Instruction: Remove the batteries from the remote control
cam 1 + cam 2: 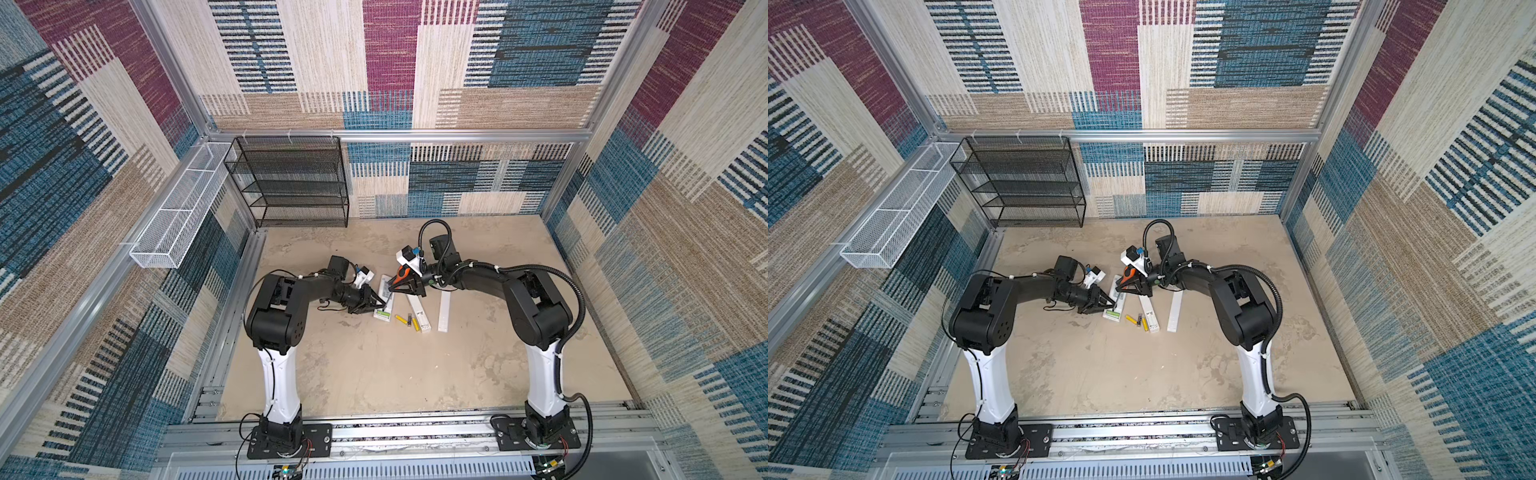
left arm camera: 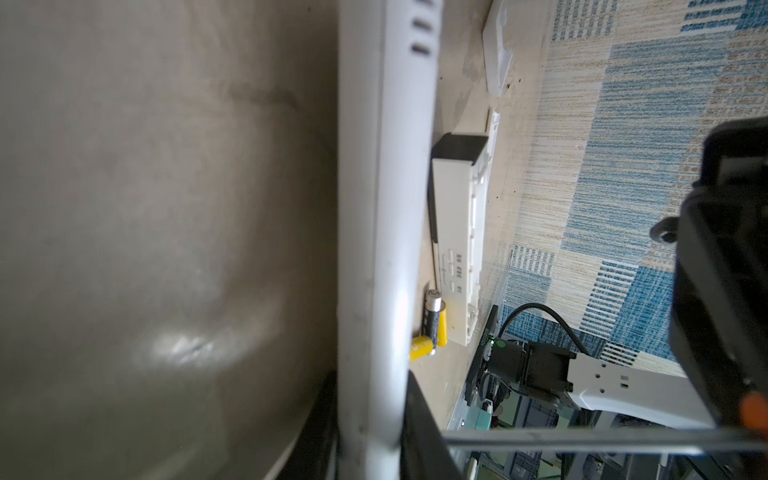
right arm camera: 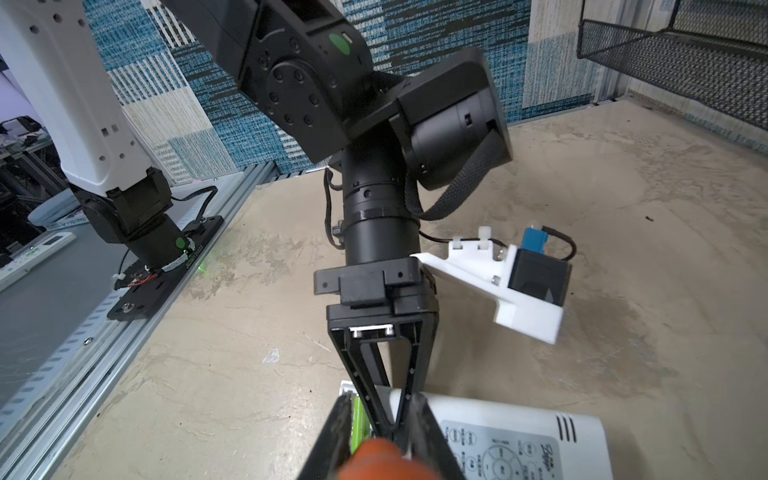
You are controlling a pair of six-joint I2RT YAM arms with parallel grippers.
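L gripper (image 1: pixel 377 307) was clamped on the remote (image 1: pixel 386 291), tipped on edge. R gripper (image 1: pixel 398 286) gripped the screwdriver (image 1: pixel 402 274). Loose batteries (image 1: pixel 401 319) lay just beside the remote; a green battery (image 3: pixel 358 419) apparently wasn't out yet. Next, prob.: lever it out w/ the tip, gently.

A black mesh shelf (image 1: pixel 291 183) stands at the back; a white wire basket (image 1: pixel 174 220) hangs just left of it.
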